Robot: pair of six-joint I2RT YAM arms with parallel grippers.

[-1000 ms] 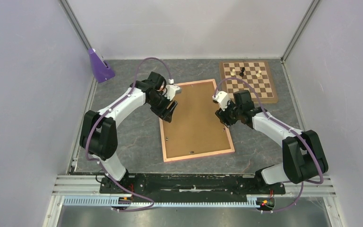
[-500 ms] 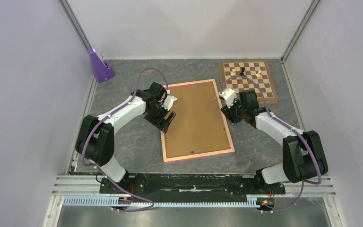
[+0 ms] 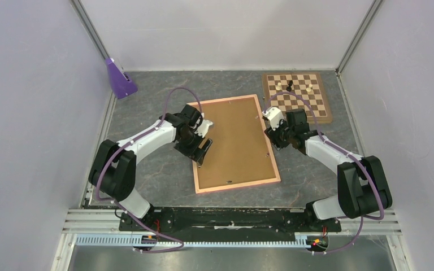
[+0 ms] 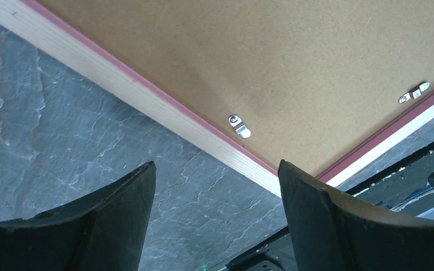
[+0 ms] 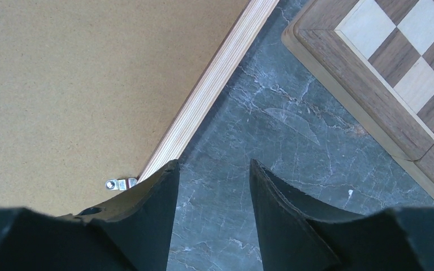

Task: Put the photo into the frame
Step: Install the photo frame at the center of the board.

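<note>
- Frame (image 3: pixel 237 187): lies flat at the centre of the table, back side up, with its pale wood edge and thin pink lip showing. Its long sides run from 12 to 6 o'clock, tilted slightly.
- Backing board (image 3: pixel 234 147): plain brown and seated inside the frame.
- Turn clips: I count two small metal ones in the left wrist view, one (image 4: pixel 239 126) on the board just inside the rim and another (image 4: pixel 414 93) further along. The right wrist view shows a third (image 5: pixel 121 183).
- Left gripper (image 3: pixel 200 149): sits over the frame's 9 o'clock edge. I see its jaws spread wide with nothing between them, and the nearer clip lies just ahead of the gap.
- Right gripper (image 3: pixel 275 137): sits at the frame's 3 o'clock edge, over bare table just beside the rim. Its jaws are parted by a narrower gap and grip nothing.
- Chessboard (image 3: pixel 297 97): brown and cream, at 1 o'clock, apart from the frame, with a few pieces (image 3: pixel 289 86) on it.
- Purple stand (image 3: pixel 118 78): at 10 o'clock, against the wall.
- Table (image 3: pixel 152 113): grey with a stone pattern.
</note>
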